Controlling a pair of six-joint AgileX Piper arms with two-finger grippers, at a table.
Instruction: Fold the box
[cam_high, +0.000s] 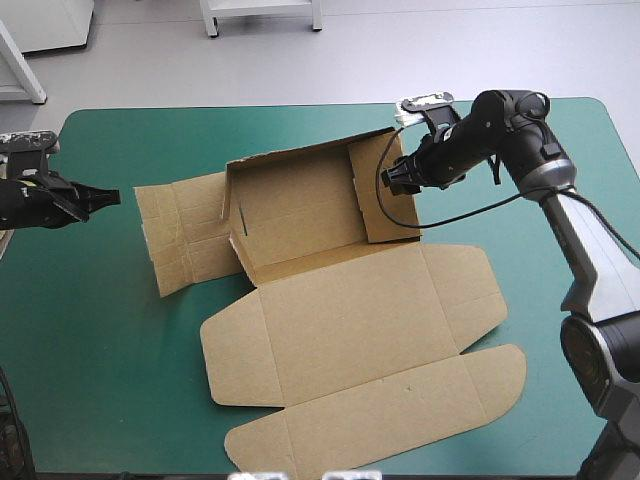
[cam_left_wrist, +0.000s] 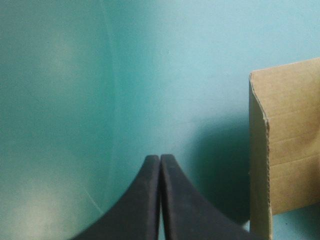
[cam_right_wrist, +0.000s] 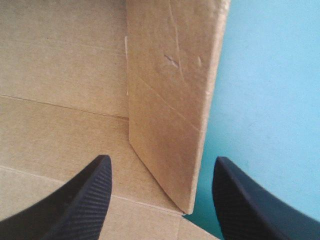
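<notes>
Nearest me, the lid (cam_high: 370, 330) of the brown box (cam_high: 300, 215) lies flat on the teal-green surface (cam_high: 90, 340), with its tuck flap not yet folded. Behind it, around the middle of the surface, the tray is half formed. The far wall and the right wall (cam_right_wrist: 170, 110) stand up, while the left flaps (cam_high: 185, 235) mostly lie splayed flat. My right jaws are open and straddle the right wall, one finger inside the tray and one outside, gripping nothing. My left jaws are closed and empty, just beside the edge of the left flaps. I judge the left end remains to be raised and tucked.
</notes>
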